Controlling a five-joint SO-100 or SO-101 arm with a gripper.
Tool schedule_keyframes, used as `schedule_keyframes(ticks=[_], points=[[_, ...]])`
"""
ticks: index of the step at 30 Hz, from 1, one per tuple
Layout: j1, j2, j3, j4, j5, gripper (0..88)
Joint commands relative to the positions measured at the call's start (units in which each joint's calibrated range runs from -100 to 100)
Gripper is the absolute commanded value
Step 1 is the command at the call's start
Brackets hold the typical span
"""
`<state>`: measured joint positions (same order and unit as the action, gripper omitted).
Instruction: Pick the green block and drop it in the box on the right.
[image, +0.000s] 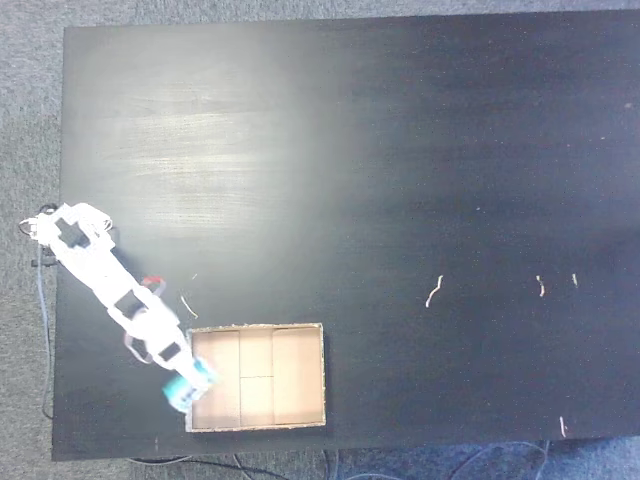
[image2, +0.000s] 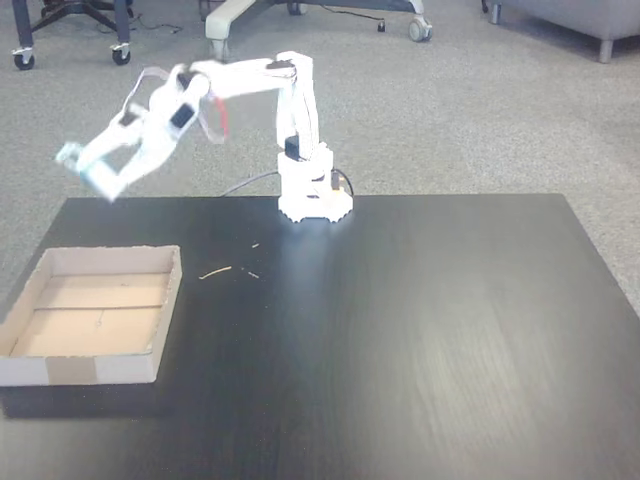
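One fixed view looks straight down from high above the table (image: 400, 150), arm (image: 110, 285) at left edge. The other looks down at a slant from above the table's far side, facing the arm base (image2: 312, 195), floor behind. Both share table, arm, box (image: 300, 375) (image2: 165, 300).

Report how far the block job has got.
Done: the green block is off the table, gripped by the gripper. In hand: the arm carries it, in the air, at the box edge in a fixed view. Left: centre it over the box and release; the box floor looks bare.
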<state>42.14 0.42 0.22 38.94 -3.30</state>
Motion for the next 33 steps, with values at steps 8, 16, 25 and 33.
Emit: schedule_keyframes(ticks=[8, 16, 25, 33], points=[[-5.90, 31.17, -21.35, -11.45, 3.27, 18.5], [-6.89, 20.41, -7.38, -10.04, 2.30, 67.6], [-39.08, -70.70, 68.41, -12.93, 2.64, 0.1], [-48.73, -97.96, 99.60, -2.78, 6.01, 0.1]])
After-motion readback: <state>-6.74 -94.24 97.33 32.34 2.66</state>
